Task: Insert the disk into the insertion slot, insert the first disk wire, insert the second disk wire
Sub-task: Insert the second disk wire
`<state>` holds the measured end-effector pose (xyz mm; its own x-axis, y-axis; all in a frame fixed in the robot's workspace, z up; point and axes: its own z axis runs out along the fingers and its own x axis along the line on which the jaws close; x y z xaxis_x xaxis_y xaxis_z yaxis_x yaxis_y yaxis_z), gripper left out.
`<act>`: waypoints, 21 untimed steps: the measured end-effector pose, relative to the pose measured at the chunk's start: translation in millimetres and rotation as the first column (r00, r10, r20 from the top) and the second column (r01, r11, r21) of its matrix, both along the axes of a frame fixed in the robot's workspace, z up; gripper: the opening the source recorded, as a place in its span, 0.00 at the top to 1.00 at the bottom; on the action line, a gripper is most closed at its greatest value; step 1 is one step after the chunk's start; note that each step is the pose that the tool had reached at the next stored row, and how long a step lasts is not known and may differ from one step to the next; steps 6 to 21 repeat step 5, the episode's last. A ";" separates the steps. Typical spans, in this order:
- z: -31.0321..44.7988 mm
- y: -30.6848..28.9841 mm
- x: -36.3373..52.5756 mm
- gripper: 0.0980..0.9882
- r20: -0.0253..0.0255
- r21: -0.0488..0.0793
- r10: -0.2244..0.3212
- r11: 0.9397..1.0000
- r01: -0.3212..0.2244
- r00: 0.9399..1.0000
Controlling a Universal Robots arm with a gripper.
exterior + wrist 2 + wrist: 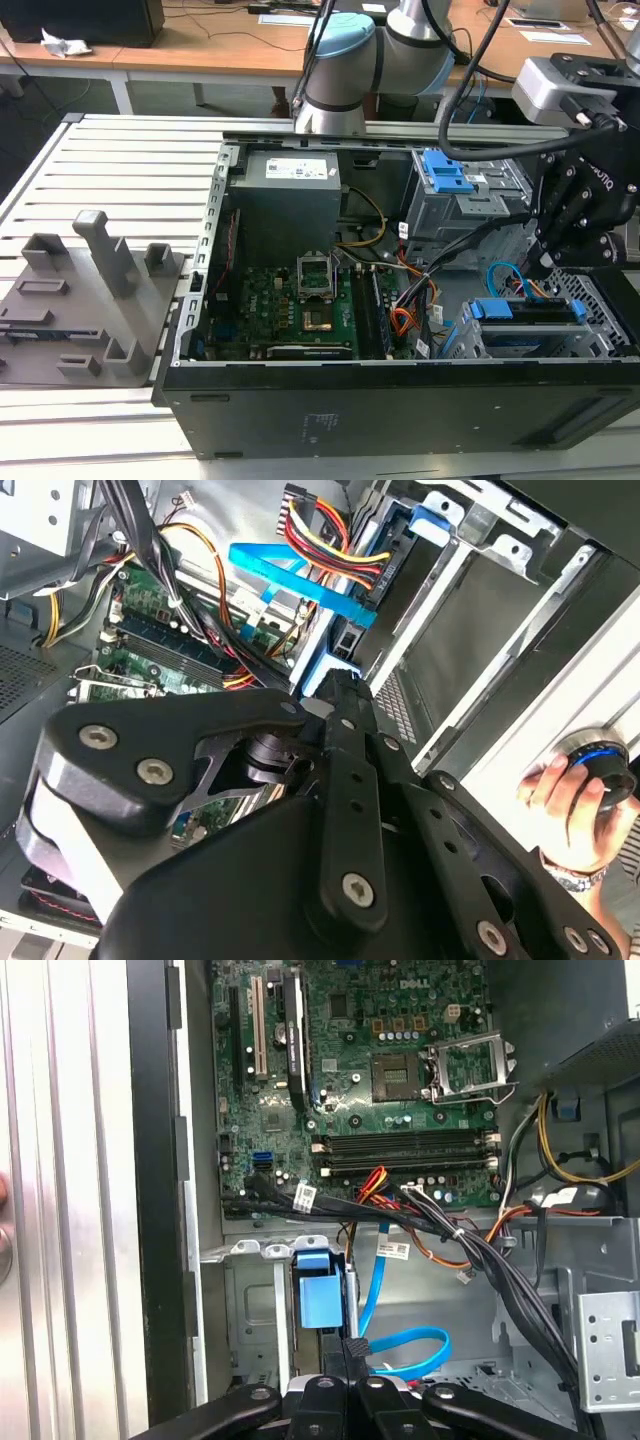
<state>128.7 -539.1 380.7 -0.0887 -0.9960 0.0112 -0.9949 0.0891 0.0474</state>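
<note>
The disk point(527, 311), in its blue carrier, lies inside the insertion slot point(596, 303), the low perforated cage at the case's front corner on the exterior view's right. My gripper point(545, 262) reaches down just behind it. In both wrist views the fingers point(330, 1392) are together with a small black plug point(352, 1346) just beyond their tips. That plug ends the second disk wire point(418, 1338), a light-blue cable point(300, 580) looping beside the carrier's blue tab point(320, 1302). The first disk wire point(345, 542), an orange, red and yellow bundle, runs to the disk's end point(400, 540).
The open black case point(400, 400) holds a green motherboard point(290, 310), a taller grey cage with a blue latch point(447, 172) and thick black cable bundles point(500, 1270). A grey fixture plate point(80, 300) lies on the slatted table. A person's hand point(560, 795) rests outside the case.
</note>
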 end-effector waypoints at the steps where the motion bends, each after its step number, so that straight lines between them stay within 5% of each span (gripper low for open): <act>1: 0.0 0.1 0.0 0.99 0.000 0.000 0.000 1.000 0.000 1.000; 21: 0.0 0.1 -0.1 0.99 0.000 0.000 0.000 1.000 0.000 1.000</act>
